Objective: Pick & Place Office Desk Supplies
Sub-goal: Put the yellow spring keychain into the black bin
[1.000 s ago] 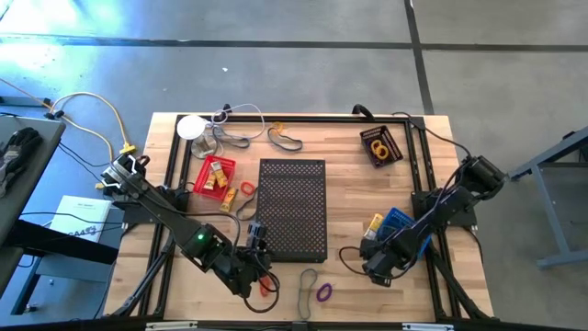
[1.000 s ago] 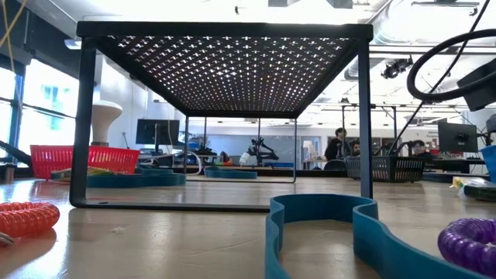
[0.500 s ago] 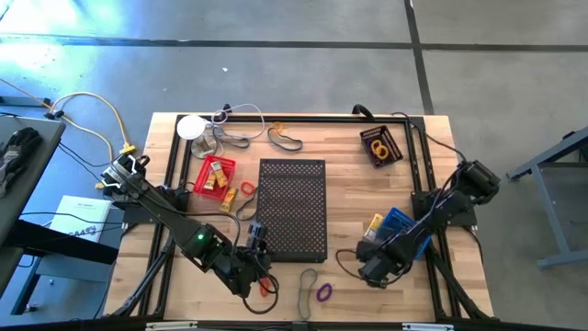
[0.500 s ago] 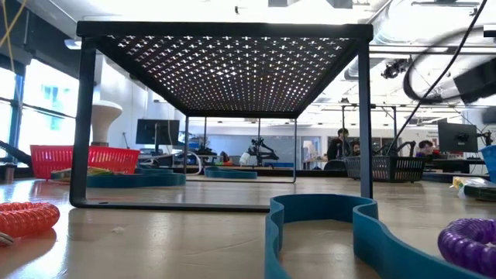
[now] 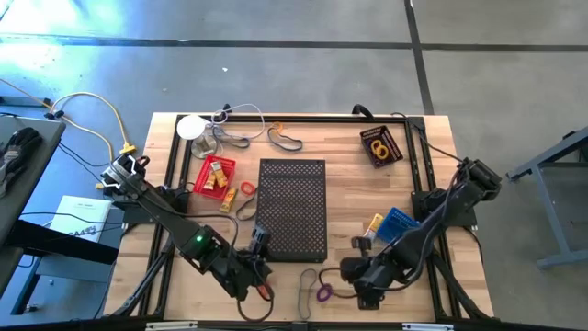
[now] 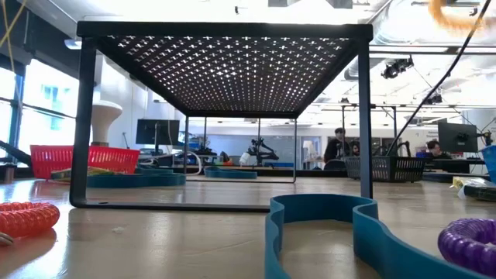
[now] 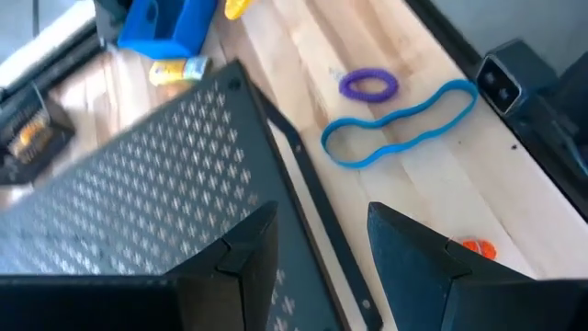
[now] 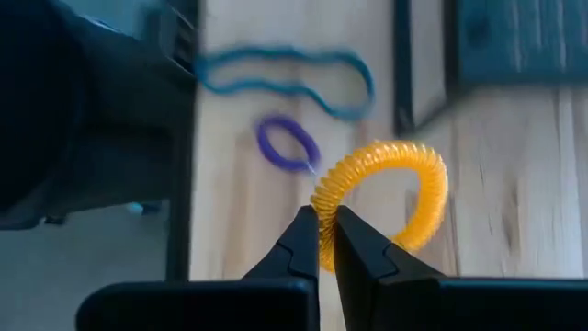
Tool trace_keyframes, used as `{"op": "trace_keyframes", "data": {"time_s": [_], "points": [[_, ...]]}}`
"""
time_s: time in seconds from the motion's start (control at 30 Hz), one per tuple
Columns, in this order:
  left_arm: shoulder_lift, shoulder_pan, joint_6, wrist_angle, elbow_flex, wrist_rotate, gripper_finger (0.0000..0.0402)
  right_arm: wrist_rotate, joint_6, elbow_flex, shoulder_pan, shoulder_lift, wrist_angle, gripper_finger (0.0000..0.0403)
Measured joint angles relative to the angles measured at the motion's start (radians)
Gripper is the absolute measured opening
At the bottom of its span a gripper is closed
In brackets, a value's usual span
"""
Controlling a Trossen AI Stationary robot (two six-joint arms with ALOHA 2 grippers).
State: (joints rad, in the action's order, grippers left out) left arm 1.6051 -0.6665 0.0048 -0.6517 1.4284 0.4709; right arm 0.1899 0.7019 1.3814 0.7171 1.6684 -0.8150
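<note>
My right gripper (image 8: 326, 241) is shut on an orange coiled loop (image 8: 381, 198), high above the table's near right part (image 5: 356, 269). In the low view the loop (image 6: 459, 12) shows blurred at the top right. A purple loop (image 5: 323, 292) and a long blue band (image 7: 400, 124) lie flat on the wood near the front edge. A red-orange loop (image 5: 264, 290) lies to their left. My left gripper (image 7: 322, 257) is open with nothing between its fingers, over the near left corner of the black perforated stand (image 5: 292, 210). My right gripper pinches the orange loop's coiled rim (image 8: 322, 198) at one spot between its two fingertips. The fingers slant down from above. The loop is lifted clear of the table and stands out past the fingertips, its ring open toward the camera.
A red basket (image 5: 214, 175) with small pieces stands left of the stand. A blue box (image 5: 397, 222) and a yellow piece (image 5: 374, 223) lie right of it. A dark box with orange loops (image 5: 380, 145) is far right, and a white disc with cords (image 5: 190, 127) far left.
My right gripper has risen steeply and gone toward the table's left, above the purple loop and the blue band. It has left the top of the low view, where the orange loop now shows, lifted clear of the table.
</note>
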Motion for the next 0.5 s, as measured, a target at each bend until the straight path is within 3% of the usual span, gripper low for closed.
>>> {"op": "trace_keyframes", "data": {"time_s": [0.3,0.5], "points": [[0.069,0.005,0.230,0.160,0.000,-0.011,0.0159,0.015,-0.447,0.033,-0.028,0.000,0.331,0.0005],[0.095,0.001,0.305,0.207,0.000,0.031,0.0159,-0.013,-0.546,0.033,-0.061,0.015,0.391,0.0005]]}}
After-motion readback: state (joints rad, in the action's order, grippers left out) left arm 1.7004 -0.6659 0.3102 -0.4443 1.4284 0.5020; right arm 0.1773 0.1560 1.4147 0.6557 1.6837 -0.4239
